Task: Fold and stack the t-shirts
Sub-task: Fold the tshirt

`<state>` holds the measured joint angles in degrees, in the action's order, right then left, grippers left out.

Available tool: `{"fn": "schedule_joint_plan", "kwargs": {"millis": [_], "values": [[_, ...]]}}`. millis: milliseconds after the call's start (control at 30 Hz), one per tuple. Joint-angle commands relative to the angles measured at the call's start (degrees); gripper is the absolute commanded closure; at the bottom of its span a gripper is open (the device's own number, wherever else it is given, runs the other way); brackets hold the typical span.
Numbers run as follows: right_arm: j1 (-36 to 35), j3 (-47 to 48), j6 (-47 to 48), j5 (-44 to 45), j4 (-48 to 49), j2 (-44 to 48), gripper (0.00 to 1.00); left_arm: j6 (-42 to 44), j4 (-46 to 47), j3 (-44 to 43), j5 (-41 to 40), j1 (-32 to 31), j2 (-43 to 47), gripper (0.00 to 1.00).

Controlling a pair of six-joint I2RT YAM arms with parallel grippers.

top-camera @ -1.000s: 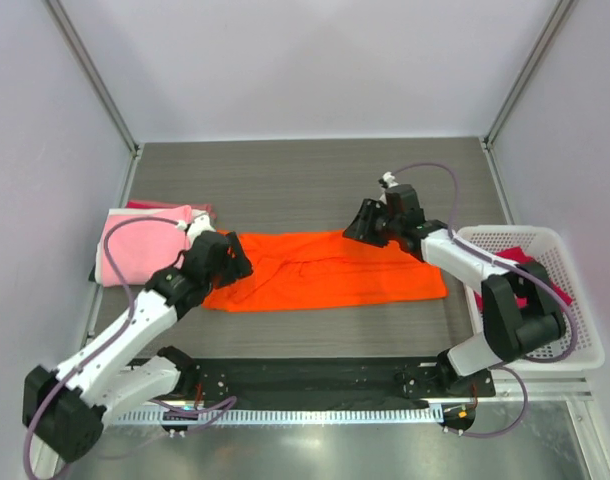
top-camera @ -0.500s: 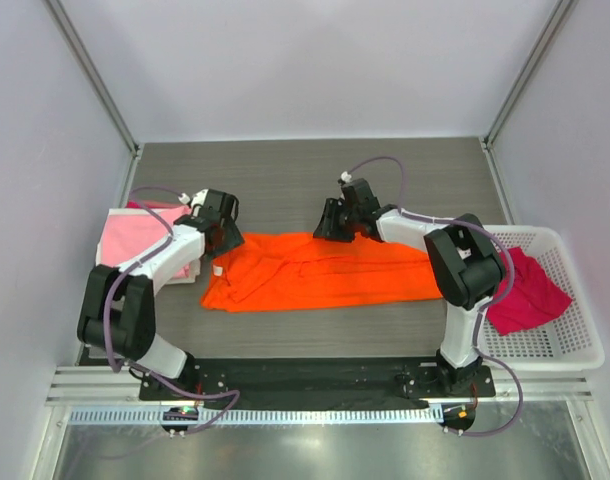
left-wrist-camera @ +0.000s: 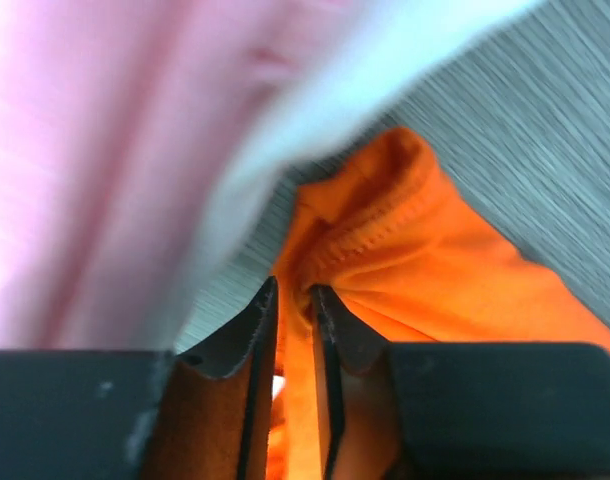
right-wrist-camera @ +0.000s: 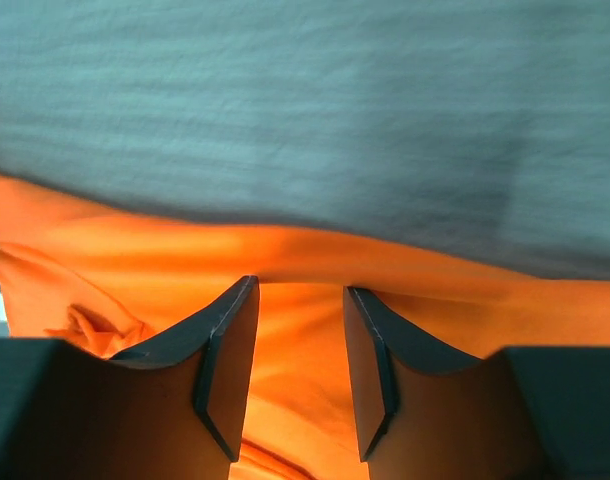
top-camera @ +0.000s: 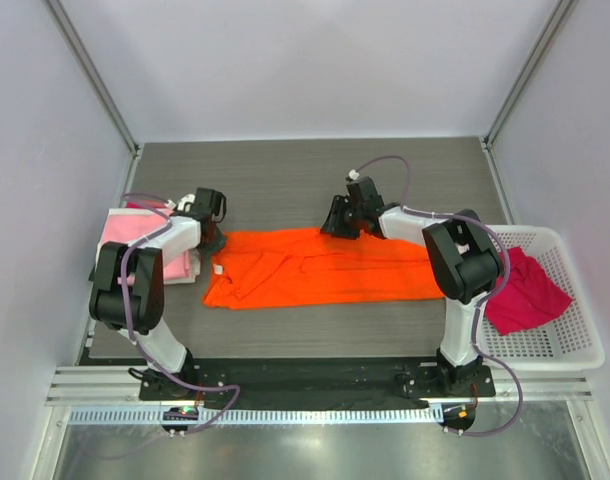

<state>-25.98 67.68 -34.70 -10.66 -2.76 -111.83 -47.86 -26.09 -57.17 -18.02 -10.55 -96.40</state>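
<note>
A bright orange t-shirt (top-camera: pixel 325 270) lies spread flat across the middle of the table. My left gripper (top-camera: pixel 213 236) is at its far left corner. In the left wrist view the left gripper (left-wrist-camera: pixel 293 290) is shut on a bunched fold of the orange t-shirt (left-wrist-camera: pixel 435 250). My right gripper (top-camera: pixel 338 226) sits at the shirt's far edge, near its middle. In the right wrist view the right gripper (right-wrist-camera: pixel 300 290) is open, with the orange t-shirt (right-wrist-camera: pixel 135 260) lying flat under and between its fingers. A folded light pink t-shirt (top-camera: pixel 135 245) rests at the left.
A white lattice basket (top-camera: pixel 575 340) stands at the right with a magenta t-shirt (top-camera: pixel 525 285) in it. A white layer (top-camera: pixel 185 268) shows beneath the pink t-shirt (left-wrist-camera: pixel 105 150), right beside my left gripper. Grey table (right-wrist-camera: pixel 305 120) lies beyond the orange edge.
My left gripper swung back to the orange shirt's far left corner and closed on the cloth. My right gripper slid left along the far edge, staying open.
</note>
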Motion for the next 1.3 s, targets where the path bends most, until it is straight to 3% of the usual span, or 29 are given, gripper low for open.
{"fn": "schedule_joint_plan", "kwargs": {"millis": [0, 100, 200, 300, 333, 433, 633, 733, 833, 1033, 1267], "values": [[3.2, 0.7, 0.6, 4.2, -1.1, -2.4, 0.55, -2.0, 1.9, 1.1, -3.1, 1.8, 1.0, 0.8], [5.0, 0.6, 1.3, 3.6, -1.4, -2.3, 0.55, -2.3, 2.0, 2.2, -3.6, 2.3, 2.4, 0.92], [5.1, 1.0, 3.4, 1.6, -1.4, -1.1, 0.47, -1.1, 4.0, 3.5, -1.3, 2.2, 5.1, 0.89], [5.1, 0.9, 4.2, -1.0, -0.7, 1.4, 0.4, 1.9, 6.7, 3.3, 2.6, 1.8, 8.2, 0.61], [5.1, 0.7, 4.3, -2.0, -0.1, 2.0, 0.38, 2.2, 7.0, 3.0, 2.8, 1.5, 8.9, 0.47], [4.9, 0.1, 4.7, -6.3, 2.1, 5.1, 0.37, 3.6, 7.6, 2.1, 4.0, 0.6, 12.0, 0.37], [3.6, -1.1, 3.1, -22.3, 11.8, 6.9, 0.39, 3.0, 8.2, 0.8, 10.3, -1.6, 14.9, 0.34], [2.0, 0.3, 3.6, -26.0, 14.8, 5.3, 0.39, 0.6, 10.9, 1.1, 19.8, -1.8, 11.5, 0.37], [-1.1, 2.9, 4.0, -28.6, 15.5, 1.9, 0.42, -1.9, 12.9, 1.0, 22.1, -2.3, 7.4, 0.41], [-6.1, 7.7, 4.4, -33.9, 19.0, -5.2, 0.43, -1.4, 13.3, -1.3, 23.4, -2.7, 2.5, 0.42], [-8.8, 13.5, 4.6, -36.9, 20.0, -12.8, 0.43, 1.3, 6.7, -6.8, 22.1, -2.6, -5.0, 0.45]]}}
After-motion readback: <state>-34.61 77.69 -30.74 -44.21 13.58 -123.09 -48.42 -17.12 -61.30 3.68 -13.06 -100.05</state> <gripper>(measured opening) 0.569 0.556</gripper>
